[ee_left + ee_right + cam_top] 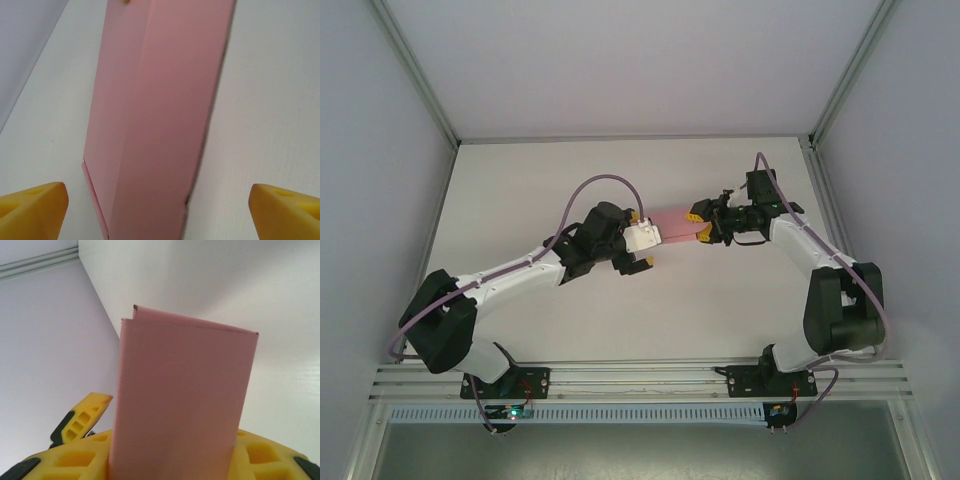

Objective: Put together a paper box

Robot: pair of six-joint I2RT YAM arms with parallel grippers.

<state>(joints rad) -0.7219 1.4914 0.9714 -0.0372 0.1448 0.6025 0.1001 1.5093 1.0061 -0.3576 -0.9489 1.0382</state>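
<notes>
Pinching paper box (672, 225) end, right hand (699, 224)

The paper box (155, 125) is pale pink (plain), tool fingers (32, 210) yellow.

The pale pink thin card paper box (180, 400) looked matt and smooth, with crisp creases. The yellow fingers (265, 460) of my right gripper (170, 462) seemed moulded plastic, dull and faintly grainy. The white table (270, 100) was matt and finely textured.
</notes>
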